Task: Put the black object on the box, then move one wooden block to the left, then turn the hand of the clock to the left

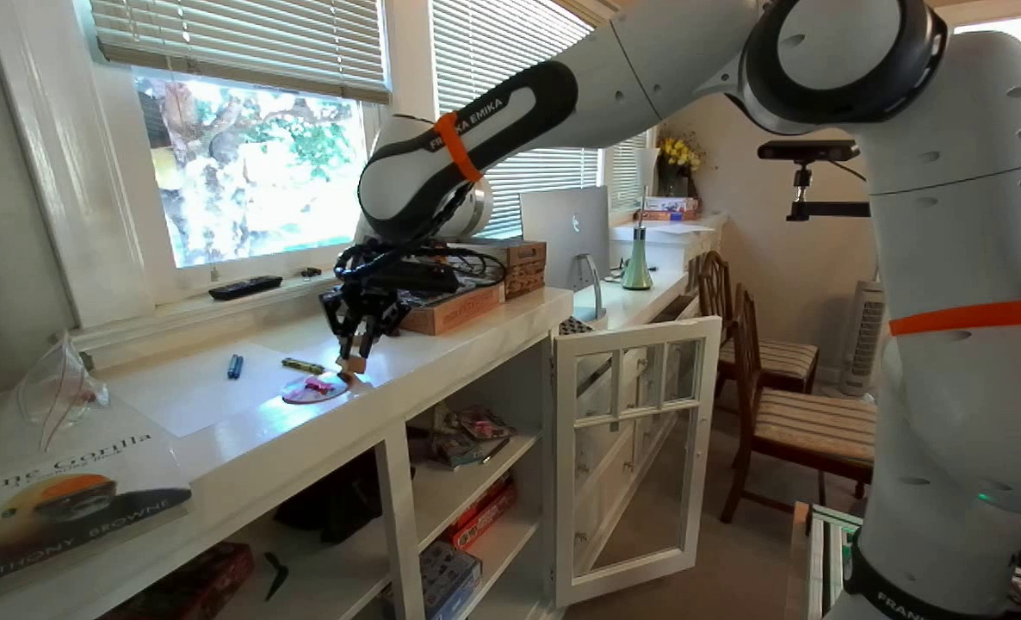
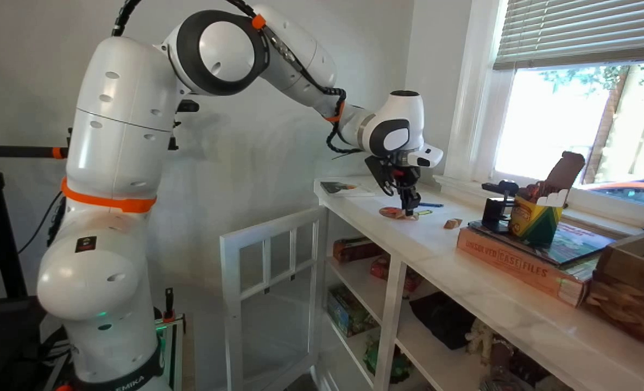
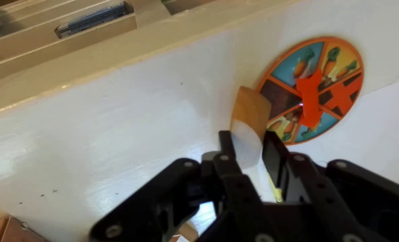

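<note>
Block [image 3: 251, 112] looks pinched in the gripper [image 3: 248, 141], just beside the spinner [image 3: 325, 97], probably the clock; the block-moving step seems current. Next likely calls for setting it leftward, letting go, then turning the red hand [image 3: 310, 101]. An exterior view shows the black object [image 2: 496, 213] on the box [image 2: 517, 266]; the wrist view doesn't.

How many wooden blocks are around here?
2: one wooden block in the gripper, the other block on the white counter near the Unsolved Case Files box. More may be hidden.
</note>
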Robot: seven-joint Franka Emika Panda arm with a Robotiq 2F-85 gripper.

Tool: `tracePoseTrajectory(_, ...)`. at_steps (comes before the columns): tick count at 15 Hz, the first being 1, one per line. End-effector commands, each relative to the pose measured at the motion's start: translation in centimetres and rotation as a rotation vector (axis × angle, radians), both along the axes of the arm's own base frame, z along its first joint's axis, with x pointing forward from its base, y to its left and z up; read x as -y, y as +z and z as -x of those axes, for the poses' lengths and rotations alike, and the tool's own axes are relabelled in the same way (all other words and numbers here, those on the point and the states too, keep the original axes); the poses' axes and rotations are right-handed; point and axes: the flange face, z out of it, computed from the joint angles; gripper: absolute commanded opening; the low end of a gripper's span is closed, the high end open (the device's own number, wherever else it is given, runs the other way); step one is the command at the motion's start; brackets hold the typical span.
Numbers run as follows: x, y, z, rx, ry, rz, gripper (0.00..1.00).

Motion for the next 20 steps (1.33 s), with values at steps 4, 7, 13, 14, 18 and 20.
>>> tracePoseTrajectory(4, 0.0, 0.4, -0.9, -0.006, -0.075, -0.023, 0.07)
tracePoseTrajectory(7, -0.2, 0.6, -1.2, 0.002, -0.092, -0.027, 0.07)
tracePoseTrajectory(13, -0.7, -0.2, -1.5, 0.005, -0.105, -0.018, 0.07)
tracePoseTrajectory(14, -0.7, -0.3, -1.7, 0.004, -0.108, -0.015, 0.07)
tracePoseTrajectory(18, -0.8, -0.5, -1.9, 0.004, -0.116, -0.009, 0.07)
tracePoseTrajectory(20, -0.9, -0.5, -2.0, 0.002, -0.125, -0.008, 0.07)
